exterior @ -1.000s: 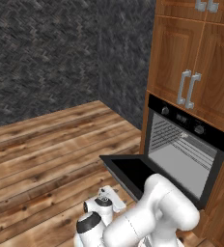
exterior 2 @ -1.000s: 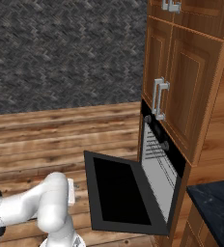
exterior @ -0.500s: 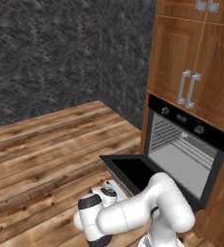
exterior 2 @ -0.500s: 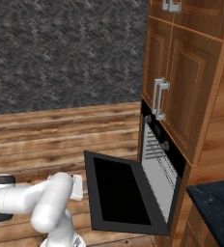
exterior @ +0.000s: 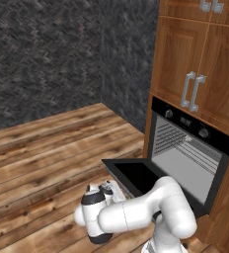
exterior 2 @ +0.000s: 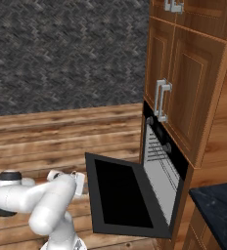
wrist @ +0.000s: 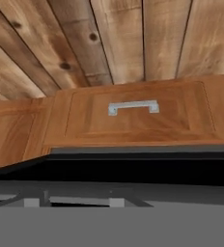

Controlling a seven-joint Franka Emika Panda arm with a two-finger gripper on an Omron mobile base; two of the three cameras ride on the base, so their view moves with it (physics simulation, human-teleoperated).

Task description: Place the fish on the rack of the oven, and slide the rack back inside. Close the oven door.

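Black oven door [exterior 2: 123, 195] lies folded down flat, long axis across the oven [exterior: 193, 153].

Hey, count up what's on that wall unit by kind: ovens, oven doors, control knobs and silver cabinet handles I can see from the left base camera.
Oven: 1
Oven door, hanging open: 1
Control knobs on the top strip: 2
Silver cabinet handles: 4, two above the oven and two at the top edge
Total: 8
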